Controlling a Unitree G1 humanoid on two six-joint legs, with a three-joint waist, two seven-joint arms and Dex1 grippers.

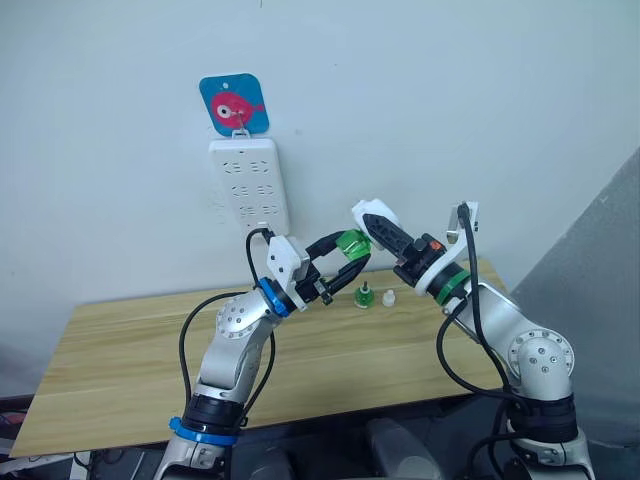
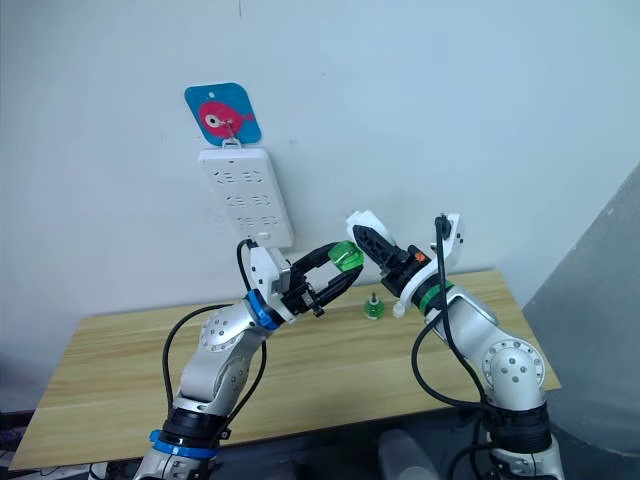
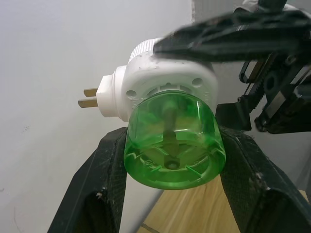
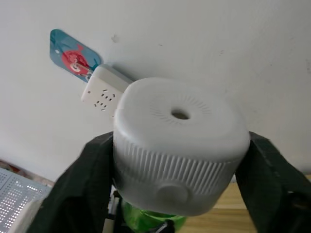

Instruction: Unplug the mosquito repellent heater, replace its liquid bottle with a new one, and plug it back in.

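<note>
While the mosquito repellent heater (image 4: 177, 150) hangs in mid-air above the back of the wooden table (image 1: 120, 370), both arms are on it at once. The right gripper (image 1: 372, 222) has its two black fingers closed on the white body, one on each flank, as the right wrist view shows, with the round hole in the top facing that camera. From below, the left gripper (image 1: 345, 262) clamps the green liquid bottle (image 3: 174, 141), its fingers pressed against either side of the translucent shell. The bottle is seated in the heater's underside, and the left wrist view catches the two metal prongs (image 3: 88, 97) sticking out sideways, free of any socket.

On the wall behind, the white power strip (image 1: 248, 185) hangs upright beneath a blue card with a pink fish (image 1: 234, 104). The heater is well apart from it, off to the right and lower.

Down on the table, just beneath the two grippers, stands a small green bottle (image 1: 364, 296), and right beside it a small white piece (image 1: 389, 297), possibly a cap, though it is too small to be sure. Both sit upright near the table's far edge.
</note>
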